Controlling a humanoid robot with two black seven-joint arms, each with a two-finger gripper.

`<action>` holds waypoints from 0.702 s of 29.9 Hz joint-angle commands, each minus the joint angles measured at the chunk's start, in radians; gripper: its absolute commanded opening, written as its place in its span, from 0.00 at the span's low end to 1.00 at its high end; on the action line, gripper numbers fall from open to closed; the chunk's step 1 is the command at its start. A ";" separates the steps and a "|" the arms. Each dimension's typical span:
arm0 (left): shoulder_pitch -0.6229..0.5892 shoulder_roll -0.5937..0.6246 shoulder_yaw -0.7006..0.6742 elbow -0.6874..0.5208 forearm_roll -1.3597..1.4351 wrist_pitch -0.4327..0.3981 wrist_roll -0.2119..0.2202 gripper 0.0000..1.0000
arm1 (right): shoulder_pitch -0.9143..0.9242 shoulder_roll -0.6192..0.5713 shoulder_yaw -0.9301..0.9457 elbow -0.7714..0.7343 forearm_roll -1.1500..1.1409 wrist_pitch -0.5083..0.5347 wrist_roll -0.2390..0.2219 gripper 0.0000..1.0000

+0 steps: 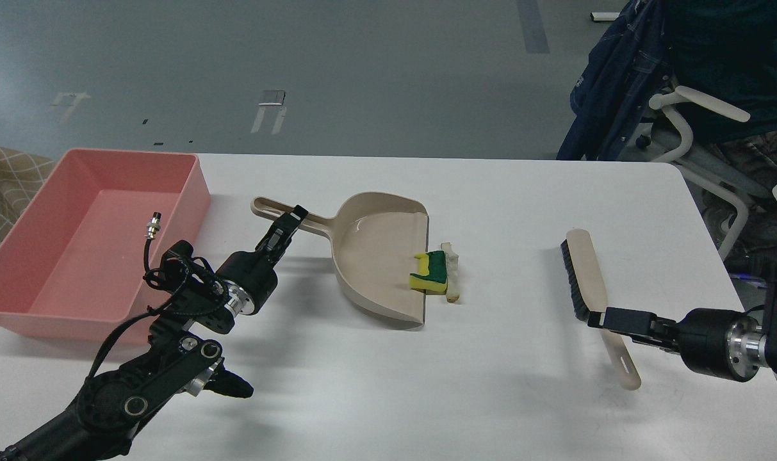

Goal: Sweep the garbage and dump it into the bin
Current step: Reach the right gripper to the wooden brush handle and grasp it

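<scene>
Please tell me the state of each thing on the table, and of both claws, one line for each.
Bin: upright, nothing in it.
Dustpan: tilted, lip down at table, handle raised at left claw.
Sponge piece: at dustpan lip, partly on it.
Strip scrap: on table beside the sponge.
Brush: lying on table.
Left claw: grip unclear.
Right claw: at brush handle, grip unclear.

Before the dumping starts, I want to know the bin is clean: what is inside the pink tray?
The pink tray shows only bare pink floor and walls. The left arm's cable connector overlaps a small spot of it. The sponge piece and strip scrap lie at the dustpan lip.
</scene>
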 commanded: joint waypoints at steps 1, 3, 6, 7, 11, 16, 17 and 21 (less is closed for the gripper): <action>0.000 -0.001 0.000 -0.001 0.000 0.000 0.000 0.00 | 0.000 0.002 0.001 0.001 0.000 0.000 -0.023 0.93; 0.000 0.001 0.000 0.001 0.000 0.000 0.000 0.00 | 0.000 0.004 0.001 0.004 0.000 0.000 -0.037 0.91; 0.000 0.001 0.000 0.001 0.000 0.000 0.000 0.00 | -0.002 0.005 0.001 0.016 0.000 0.000 -0.052 0.72; 0.000 0.001 0.000 0.001 0.000 0.000 0.000 0.00 | -0.002 0.005 0.000 0.021 0.000 0.000 -0.052 0.65; 0.000 -0.001 0.000 0.001 0.000 0.000 0.000 0.00 | -0.003 0.005 0.000 0.025 0.000 0.000 -0.054 0.52; 0.000 0.001 0.000 -0.001 0.000 0.000 -0.001 0.00 | -0.003 0.014 0.000 0.027 0.000 0.000 -0.067 0.49; -0.002 0.001 0.000 -0.001 0.000 0.000 -0.001 0.00 | -0.003 0.018 0.000 0.027 0.000 0.000 -0.068 0.49; -0.008 0.001 0.000 0.001 0.000 0.000 0.000 0.00 | -0.002 0.025 0.000 0.027 0.001 0.000 -0.069 0.49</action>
